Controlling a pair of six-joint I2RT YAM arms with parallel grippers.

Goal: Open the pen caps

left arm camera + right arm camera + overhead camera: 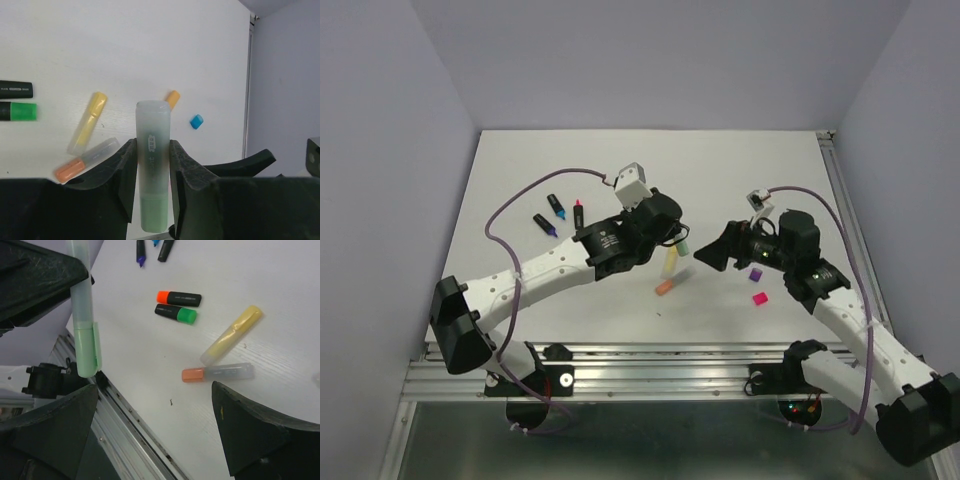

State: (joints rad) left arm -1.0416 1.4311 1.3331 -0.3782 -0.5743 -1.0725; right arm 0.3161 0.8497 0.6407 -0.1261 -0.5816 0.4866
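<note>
Underneath, a white table [620, 170]. Reaching in from its near edge, the left arm [540, 275] and the right arm [850, 320], wrists facing each other near the middle.

At the left gripper [152, 150]: nearly closed, clamped on the clear body of a green pen [151, 125], one finger on each side. Pen held clear of the table, with the green cap [86, 350] on the end that points toward the right arm.

At the right gripper [154, 386]: spread wide, gripping nothing, both fingers apart from the green cap, seen up and to one side in that wrist view.

Flat on the table below the two grippers: a yellow pen [231, 335]. Just beside it, a clear pen [227, 372] with the peach cap [192, 374] on. Farther off, two black pens side by side, one orange-ended [179, 298], one green-ended [175, 314]. Beyond those, near the left arm's cable, three more dark pens [558, 207].

Loose on the table, smallest of all: the orange cap [172, 98] and the cyan cap [196, 121], near each other past the held pen in the left wrist view. By the right wrist, the purple cap [755, 273] and the pink cap [758, 298].
</note>
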